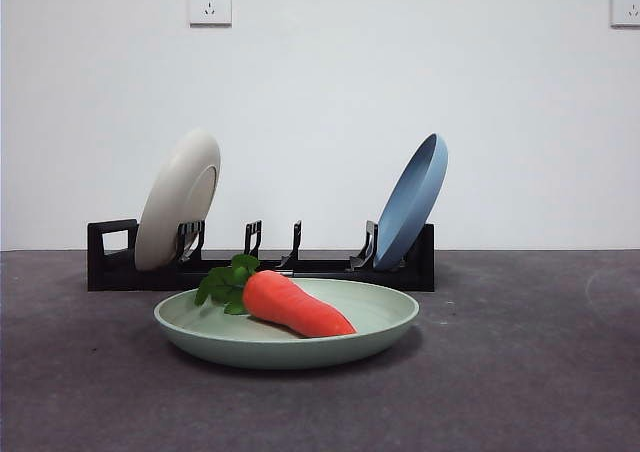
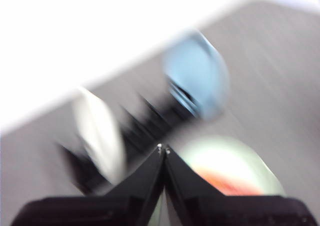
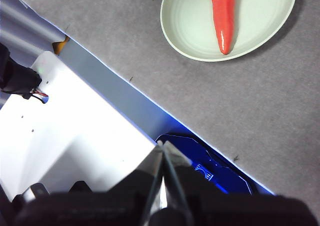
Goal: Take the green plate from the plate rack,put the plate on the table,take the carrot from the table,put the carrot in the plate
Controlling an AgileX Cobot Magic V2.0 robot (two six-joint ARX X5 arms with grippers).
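The pale sage-green round shallow plate (image 1: 286,335) lies flat on the dark grey matte table (image 1: 520,372), nearest the front camera, just in front of the long low black plate rack (image 1: 260,262). Inside it rests the bright orange tapered toy carrot (image 1: 295,305), lying on its side. Seen from the front, its long axis runs slantwise across the plate: the thick end with the tuft of green leaves sits toward the plate's left rear, close to the rack, and the narrow tip points to the right and forward, ending toward the plate's front-right rim.

Behind the green plate, the rack stretches crosswise, its square loop handle at the left end. A cream-white round plate (image 1: 178,198) stands on edge in the rack beside that handle, leaning. A blue round plate (image 1: 412,200) stands on edge near the rack's other end, also leaning. The slots directly behind the green plate hold nothing.

The left gripper (image 2: 163,149) has its two black jaws pressed together at the tips, holding nothing; its heavily blurred view looks over the green plate toward the rack. The right gripper (image 3: 162,145) also has its jaws closed on nothing; it hangs off the table's near edge, well apart from the green plate.
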